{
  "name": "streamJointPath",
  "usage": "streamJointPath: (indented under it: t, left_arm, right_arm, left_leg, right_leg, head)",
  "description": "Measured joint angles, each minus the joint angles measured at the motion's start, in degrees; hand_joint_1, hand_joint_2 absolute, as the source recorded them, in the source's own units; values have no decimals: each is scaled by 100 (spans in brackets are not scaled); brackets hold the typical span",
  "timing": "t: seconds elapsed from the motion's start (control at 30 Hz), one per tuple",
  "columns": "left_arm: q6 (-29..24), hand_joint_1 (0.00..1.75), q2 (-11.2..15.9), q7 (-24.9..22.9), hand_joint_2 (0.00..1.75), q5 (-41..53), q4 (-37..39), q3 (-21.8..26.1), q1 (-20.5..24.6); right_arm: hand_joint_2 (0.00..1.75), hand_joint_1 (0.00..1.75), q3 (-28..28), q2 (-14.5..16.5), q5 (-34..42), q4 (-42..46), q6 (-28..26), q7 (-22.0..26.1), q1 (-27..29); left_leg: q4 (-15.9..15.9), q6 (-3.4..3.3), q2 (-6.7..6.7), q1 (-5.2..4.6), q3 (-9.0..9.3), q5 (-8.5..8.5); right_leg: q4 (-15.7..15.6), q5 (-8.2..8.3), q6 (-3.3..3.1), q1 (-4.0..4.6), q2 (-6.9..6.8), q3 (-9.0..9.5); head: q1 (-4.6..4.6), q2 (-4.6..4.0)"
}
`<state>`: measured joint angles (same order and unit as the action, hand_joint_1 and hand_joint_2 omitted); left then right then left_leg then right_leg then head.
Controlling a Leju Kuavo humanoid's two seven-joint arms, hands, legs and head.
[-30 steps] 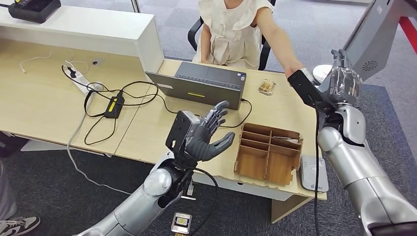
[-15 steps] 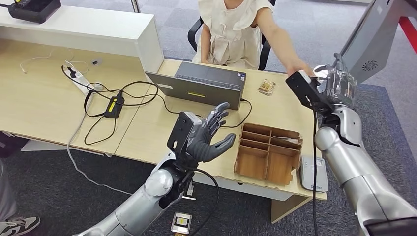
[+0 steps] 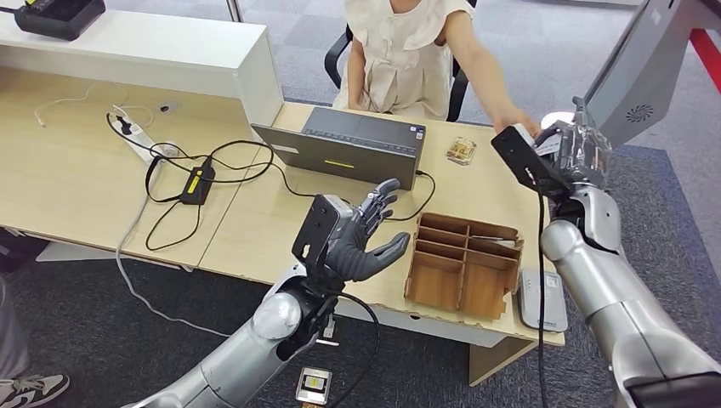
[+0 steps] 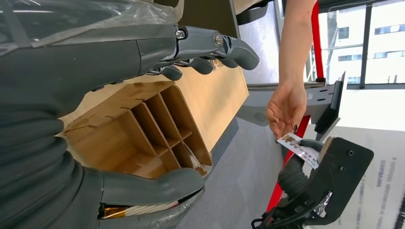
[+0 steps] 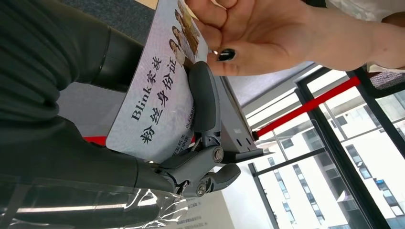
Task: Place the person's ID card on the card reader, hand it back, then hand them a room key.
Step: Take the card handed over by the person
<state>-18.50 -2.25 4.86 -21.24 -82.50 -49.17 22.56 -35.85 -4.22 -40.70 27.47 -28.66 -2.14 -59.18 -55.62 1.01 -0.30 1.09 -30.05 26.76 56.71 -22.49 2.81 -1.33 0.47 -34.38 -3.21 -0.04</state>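
Observation:
My right hand is raised past the desk's far right corner and pinches a pale ID card between thumb and finger. The person's hand grips the card's other end; the same card and person's hand appear in the left wrist view. My left hand hovers open over the desk's front edge, fingers spread, just left of a wooden divided box. A grey-white card reader lies flat at the desk's near right edge.
A grey laptop stands at the back of the desk, with a black cable and power strip to its left. A small clear packet lies near the person. A grey screen on a stand rises at far right.
My right hand has shifted slightly left and down, closing on the card; the person's hand now holds the card's end. My left hand has barely moved.

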Motion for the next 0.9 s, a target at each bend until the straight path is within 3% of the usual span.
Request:
streamJointPath:
  t: [0.17, 0.4, 0.6, 0.9]
  left_arm:
    - [-43, 0, 1, -18, 175, 17, 2, -4, -3]
    - [-265, 0, 31, -81, 175, 122, -10, 42, -106]
    - [-311, 0, 138, -208, 175, 318, -160, 140, -334]
    - [-202, 0, 284, -336, 175, 492, -424, 317, -628]
  right_arm:
    - [175, 175, 1, 46, 348, -32, -30, 200, -10]
    - [175, 175, 132, 54, 1731, 354, -368, 644, 170]
    - [175, 175, 454, -255, 2196, 1700, -545, 175, 1066]
    - [175, 175, 1624, -1015, 2294, 3855, -780, -337, 2779]
  left_leg:
    - [0, 0, 0, 0, 0, 0]
    - [0, 0, 0, 0, 3, 0]
    - [-1, -3, -1, 0, 4, 2]
    - [-1, -13, 1, -1, 6, 13]
  right_leg:
    - [0, 0, 0, 0, 0, 1]
    - [0, 0, 0, 1, 0, 1]
    - [-4, -3, 3, 1, -1, 3]
    - [-16, -4, 6, 0, -1, 12]
  head:
    - [0, 0]
    - [-1, 0]
    - [-1, 0]
    - [0, 0]
